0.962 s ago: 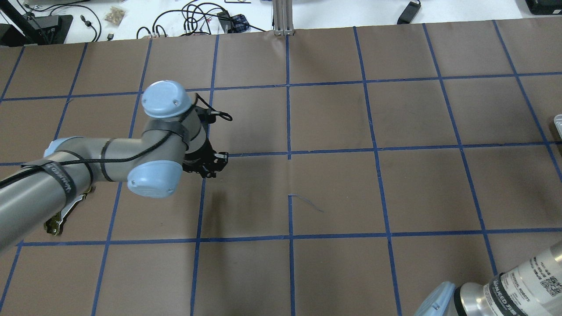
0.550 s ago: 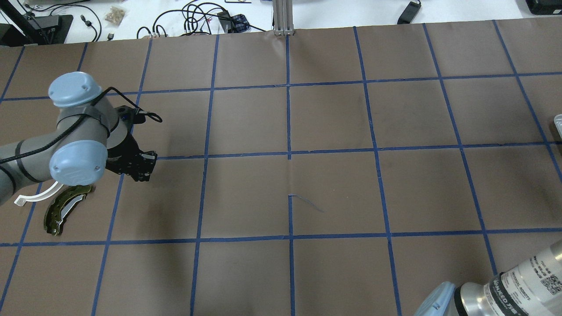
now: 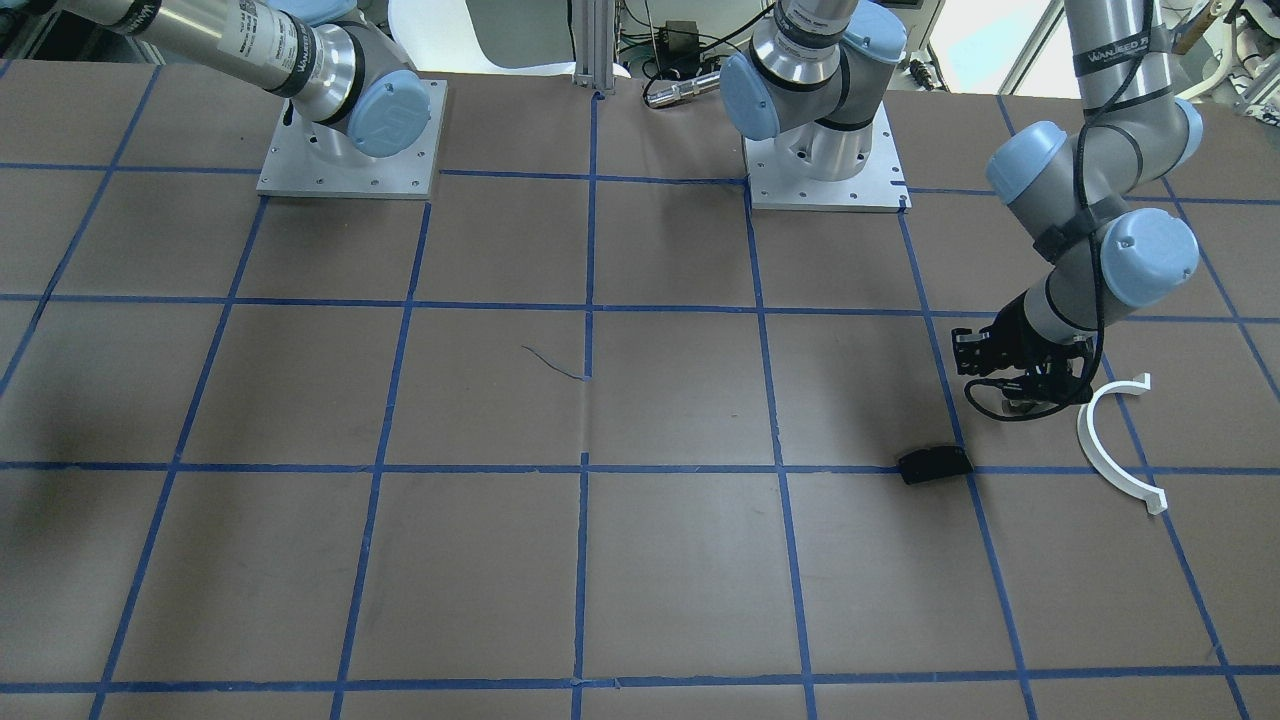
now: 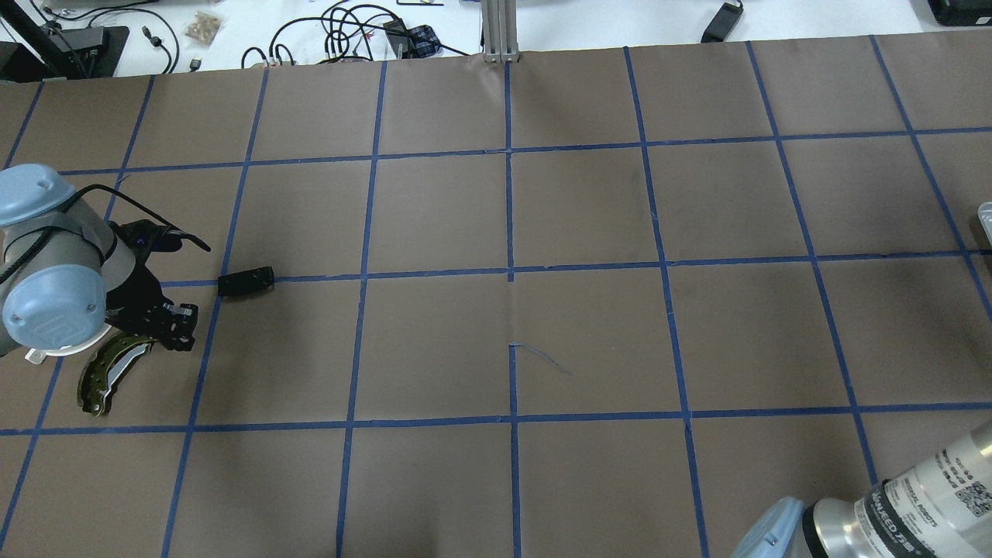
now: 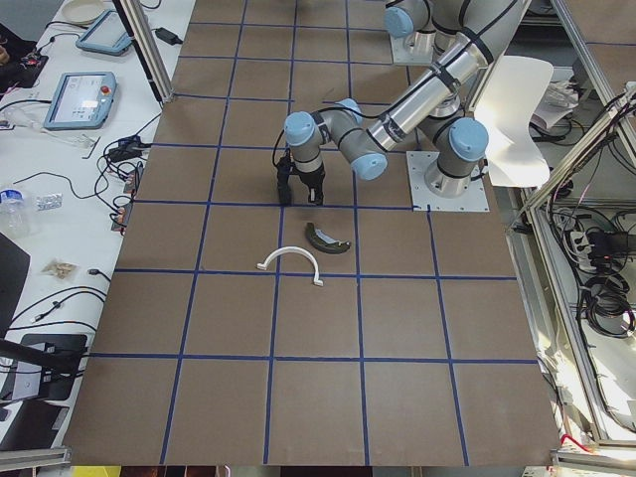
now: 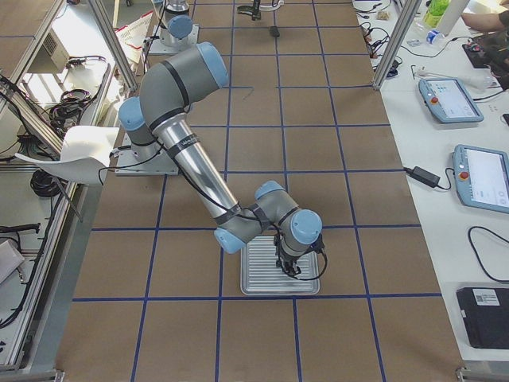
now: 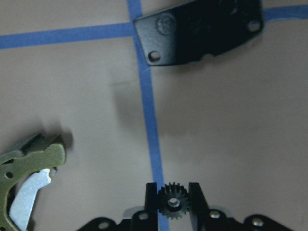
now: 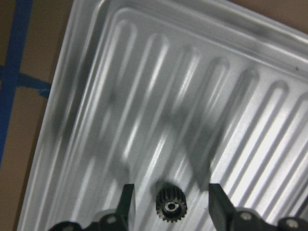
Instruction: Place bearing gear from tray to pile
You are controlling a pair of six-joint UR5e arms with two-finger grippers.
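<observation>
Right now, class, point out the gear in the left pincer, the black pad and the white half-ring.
gear [image 7: 172, 204], left wrist view, its toothed face.
black pad [image 4: 246, 280], overhead view, its middle.
white half-ring [image 3: 1085, 428], front-facing view, the bend of its arc.

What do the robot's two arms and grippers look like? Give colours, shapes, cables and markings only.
Both the left arm and right arm are silver-grey tubes with rounded pale-blue joint caps. A black cable runs along the left one under a black strap with white lettering; the right bears a white printed label. The left gripper and right gripper are black, two-fingered.
</observation>
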